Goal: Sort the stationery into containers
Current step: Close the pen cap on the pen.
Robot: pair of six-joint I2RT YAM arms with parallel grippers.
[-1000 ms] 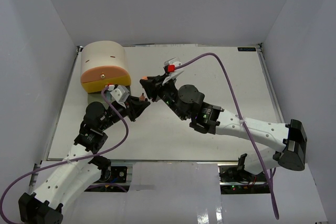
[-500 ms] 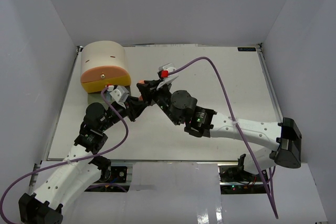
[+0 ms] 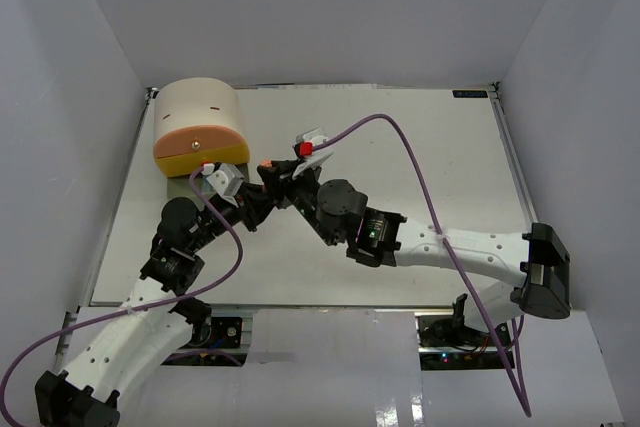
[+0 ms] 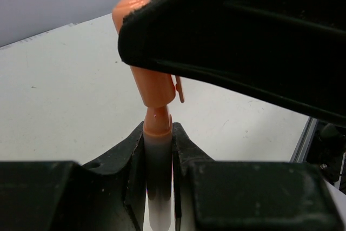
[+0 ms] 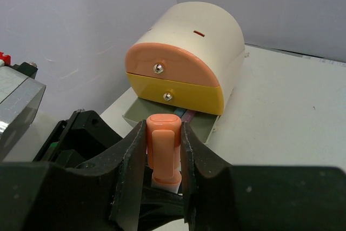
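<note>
One marker with a white barrel [image 4: 158, 187] and an orange cap [image 5: 164, 144] is held by both grippers just in front of the cabinet. My left gripper [image 4: 158, 131] is shut on the white barrel. My right gripper [image 5: 164, 133] is shut on the orange cap [image 4: 151, 87]. In the top view the cap tip [image 3: 265, 163] shows at the far side of the right gripper's fingertips. The beige cabinet [image 5: 189, 36] has its peach drawer [image 5: 175, 66] and yellow drawer [image 5: 175, 94] shut. Its grey-green bottom drawer [image 5: 140, 113] is pulled out, with blue and purple pieces [image 5: 185, 115] inside.
The cabinet [image 3: 195, 112] stands at the table's far left corner, close to the left wall. Purple cables [image 3: 420, 162] arc over both arms. The white table [image 3: 430, 137] stretches to the right and behind the arms, with grey walls all round.
My right arm has shifted left toward the cabinet and the left gripper, carrying the orange cap end with it. The left arm has barely moved.
</note>
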